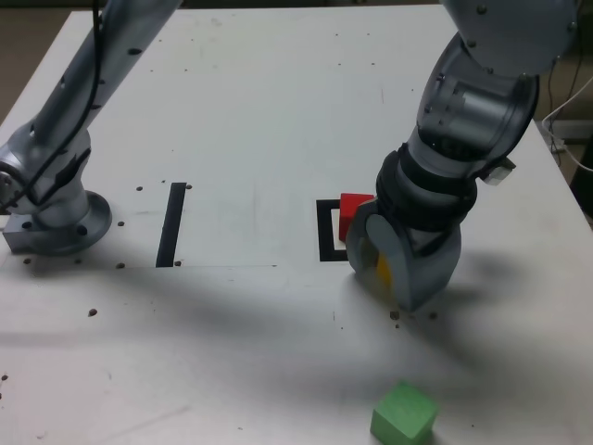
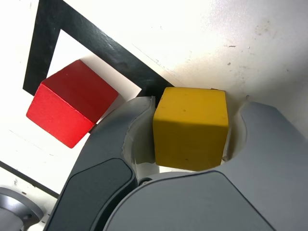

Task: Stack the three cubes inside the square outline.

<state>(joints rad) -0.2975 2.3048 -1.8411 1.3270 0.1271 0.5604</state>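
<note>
Three cubes are out on the desk [image 1: 232, 111], and the one that matters now is the yellow cube [image 2: 190, 127]. It sits between the jaws of the gripper [image 2: 187, 132], just outside the outline [image 2: 96, 36], down on the desk surface. The jaws flank it on both sides; from the wrist view one side looks close against it and the other shows a thin gap, so I cannot tell whether the grasp is firm yet.

The red cube [image 2: 72, 102] lies inside the outline, set square with its sides, with one corner over the black band. The green cube [image 1: 405, 414] is well apart, near the desk's front edge.

As I judge it, the step is picking up the yellow cube to set it on the red one. To do it well, the jaws should seat flat on two opposite faces before any lift, so the cube does not twist. The near jaw is just beside the red cube, so a straight lift seems safest, to avoid nudging it. On placing, the yellow cube would need turning to match the red one's faces.
</note>
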